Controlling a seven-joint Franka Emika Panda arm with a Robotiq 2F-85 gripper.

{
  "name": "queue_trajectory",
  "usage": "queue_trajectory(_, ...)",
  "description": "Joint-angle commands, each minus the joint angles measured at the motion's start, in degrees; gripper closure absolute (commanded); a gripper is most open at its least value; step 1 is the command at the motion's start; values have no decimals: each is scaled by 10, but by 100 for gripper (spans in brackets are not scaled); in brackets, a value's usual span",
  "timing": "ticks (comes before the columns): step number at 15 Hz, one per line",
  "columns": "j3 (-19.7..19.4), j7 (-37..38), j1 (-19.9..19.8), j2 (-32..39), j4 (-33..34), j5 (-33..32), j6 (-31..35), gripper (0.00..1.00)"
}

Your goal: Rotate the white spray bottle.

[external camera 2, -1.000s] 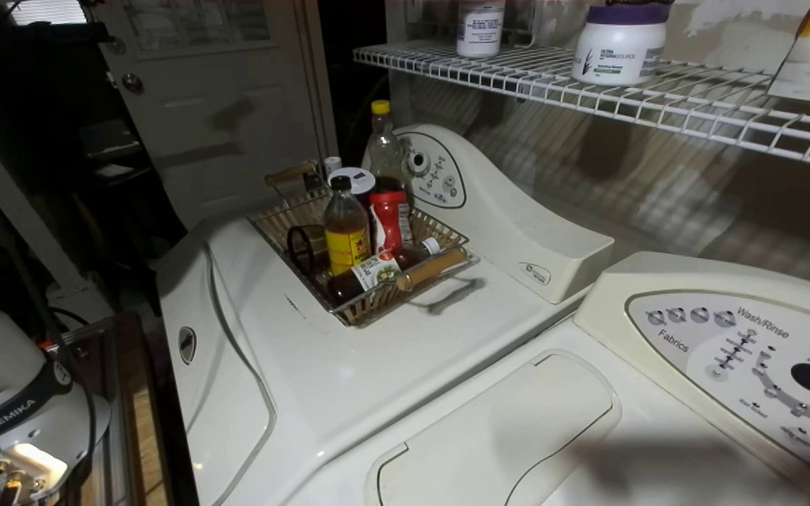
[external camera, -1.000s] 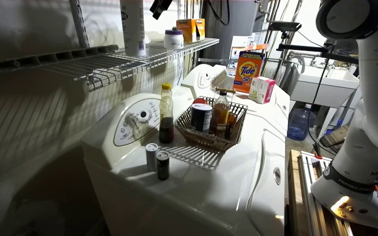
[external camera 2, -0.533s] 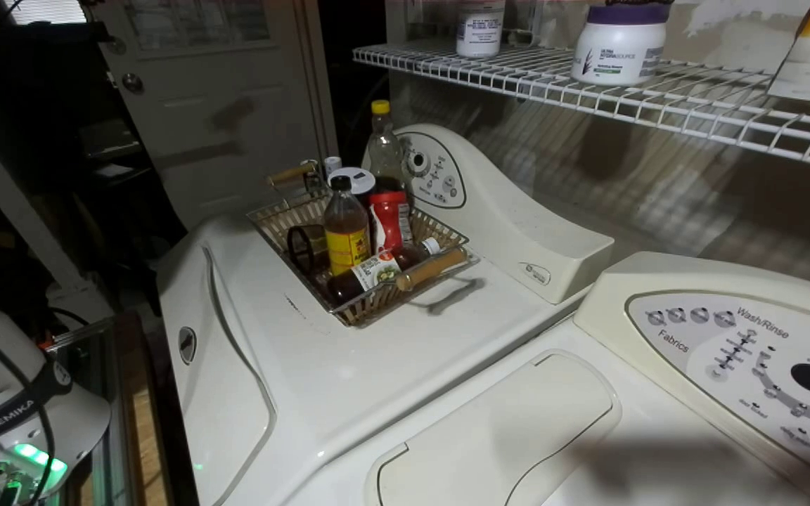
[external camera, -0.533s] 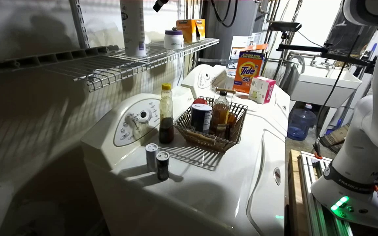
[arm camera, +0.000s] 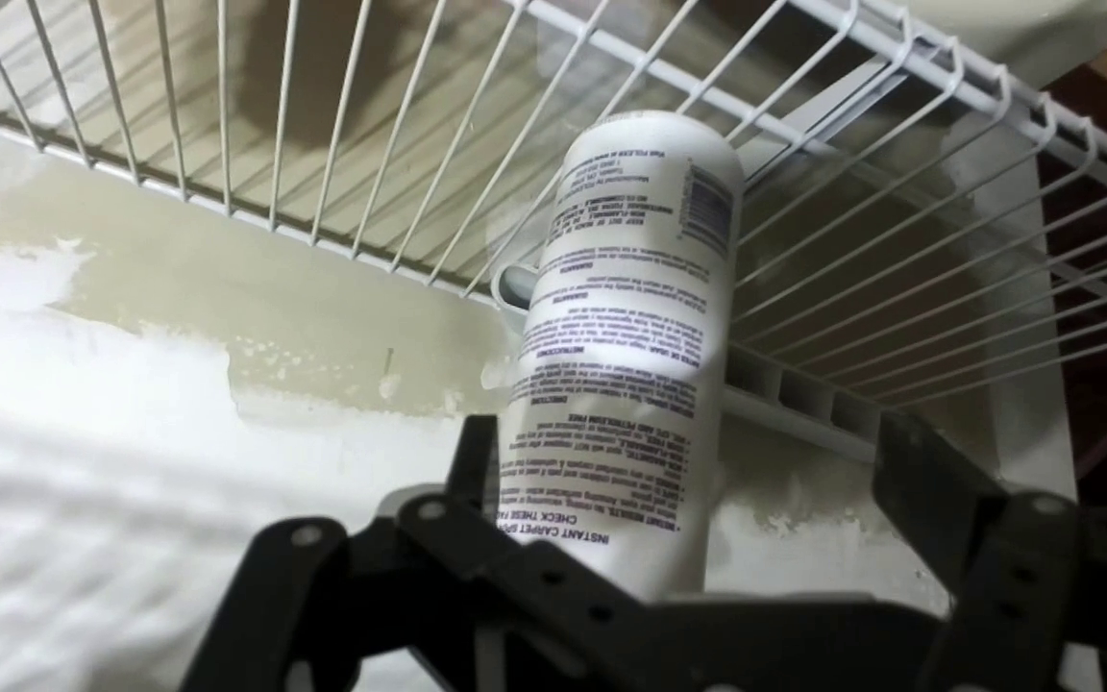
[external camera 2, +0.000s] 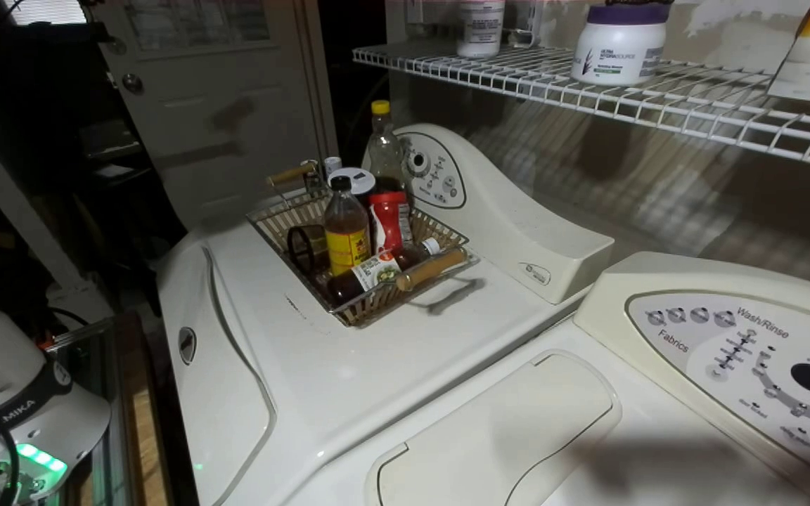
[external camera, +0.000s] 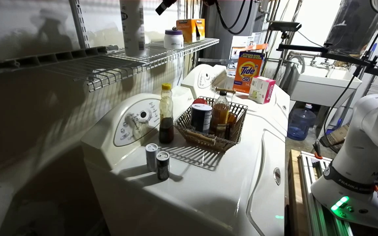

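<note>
The white spray bottle (external camera: pixel 133 29) stands upright on the wire shelf (external camera: pixel 189 49); its top is cut off in both exterior views, and its lower part shows in the other angle (external camera 2: pixel 481 31). In the wrist view the bottle (arm camera: pixel 621 317) appears inverted, with upside-down label text. My gripper (arm camera: pixel 693 461) is open in front of it. The left finger in that view is close against the bottle's edge; I cannot tell whether it touches. A wide gap separates the right finger from the bottle. A dark gripper part (external camera: pixel 164 6) shows at the top edge of an exterior view.
A purple-lidded white jar (external camera: pixel 174 39) and an orange box (external camera: pixel 190 30) share the shelf. A long grey plastic piece (external camera: pixel 54 58) lies at its end. Below, a wire basket (external camera: pixel 208 141) of bottles and a yellow-capped bottle (external camera: pixel 166 113) stand on the white machine.
The arm's upper part has moved up and right, and its cable has swung right. The gripper part at the top edge has shifted slightly. The base light has turned from orange to green.
</note>
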Motion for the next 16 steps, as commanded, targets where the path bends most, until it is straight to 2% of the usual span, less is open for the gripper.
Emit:
queue_trajectory(1, 17, 2, -16, -2, -1, -3, 0, 0)
queue_trajectory(4, 34, -14, -12, 13, 23, 16, 2, 0)
queue_trajectory(7, 52, 3, -8, 23, 47, 16, 21, 0)
queue_trajectory(12, 49, 78, 7, 32, 58, -10, 91, 0)
queue_trajectory(16, 50, 124, 12, 50, 64, -7, 147, 0)
